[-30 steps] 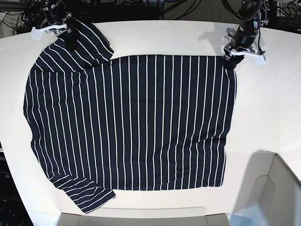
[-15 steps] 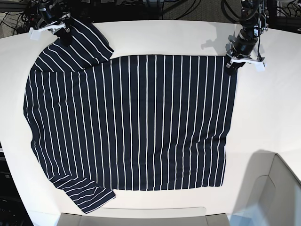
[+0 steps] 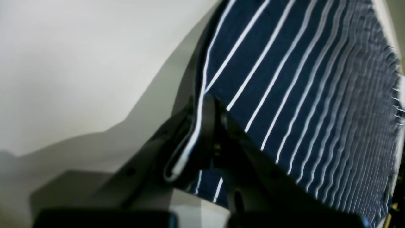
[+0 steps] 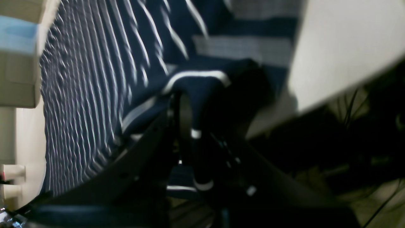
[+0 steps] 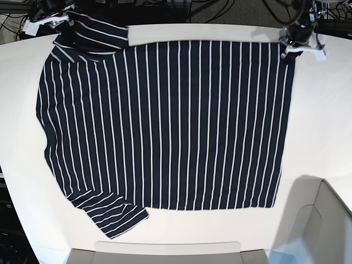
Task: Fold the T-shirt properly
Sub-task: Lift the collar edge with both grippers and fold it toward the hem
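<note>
On the white table (image 5: 324, 126), base view: T-shirt (image 5: 165, 121) spread flat, far edge near the table's far rim; right gripper (image 5: 61, 28) at one far corner, left gripper (image 5: 290, 49) at the other. Left wrist view: jaws clamped on the shirt's edge. Right wrist view: jaws pinching bunched shirt cloth.

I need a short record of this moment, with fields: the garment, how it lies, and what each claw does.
garment: T-shirt, dark navy with thin white stripes
lay: spread flat on the white table, one sleeve at the near left
left claw: shut on the T-shirt at its far corner, on the base view's right
right claw: shut on the T-shirt at the far sleeve, on the base view's left
fold: not yet made
</note>
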### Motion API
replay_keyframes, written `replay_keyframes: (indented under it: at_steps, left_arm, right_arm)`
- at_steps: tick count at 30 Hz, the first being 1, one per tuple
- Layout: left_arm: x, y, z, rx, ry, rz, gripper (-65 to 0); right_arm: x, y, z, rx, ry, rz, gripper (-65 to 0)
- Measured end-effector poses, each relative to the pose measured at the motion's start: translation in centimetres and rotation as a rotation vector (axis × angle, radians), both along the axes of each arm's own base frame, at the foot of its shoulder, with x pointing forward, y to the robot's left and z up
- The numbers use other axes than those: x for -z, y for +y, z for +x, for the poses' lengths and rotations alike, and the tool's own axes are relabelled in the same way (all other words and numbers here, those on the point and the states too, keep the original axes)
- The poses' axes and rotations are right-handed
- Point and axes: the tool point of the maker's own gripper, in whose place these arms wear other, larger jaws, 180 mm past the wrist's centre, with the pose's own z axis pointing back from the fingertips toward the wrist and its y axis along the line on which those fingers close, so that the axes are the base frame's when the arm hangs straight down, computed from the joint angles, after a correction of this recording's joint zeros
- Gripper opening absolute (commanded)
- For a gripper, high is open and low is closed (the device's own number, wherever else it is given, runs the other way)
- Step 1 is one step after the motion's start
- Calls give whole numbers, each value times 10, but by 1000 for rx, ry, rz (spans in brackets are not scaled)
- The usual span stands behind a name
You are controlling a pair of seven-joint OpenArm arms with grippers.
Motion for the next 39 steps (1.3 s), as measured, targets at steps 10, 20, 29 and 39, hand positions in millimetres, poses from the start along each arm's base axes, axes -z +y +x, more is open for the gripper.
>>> replay_keyframes:
  at_steps: [10, 20, 29, 39]
  left_arm:
    - [-40, -8, 29, 45, -105, 26, -650]
    - [-54, -14, 84, 7, -112, -35, -650]
    - [-65, -8, 114, -61, -129, -52, -650]
    - [-53, 11, 150, -132, -134, -97, -650]
  right_arm:
    - [-29, 7, 21, -31, -106, -49, -650]
    - [-30, -1, 71, -147, -43, -121, -650]
    - [-51, -4, 127, -250, -46, -152, -650]
    - [-50, 10, 176, -289, -13, -313, -650]
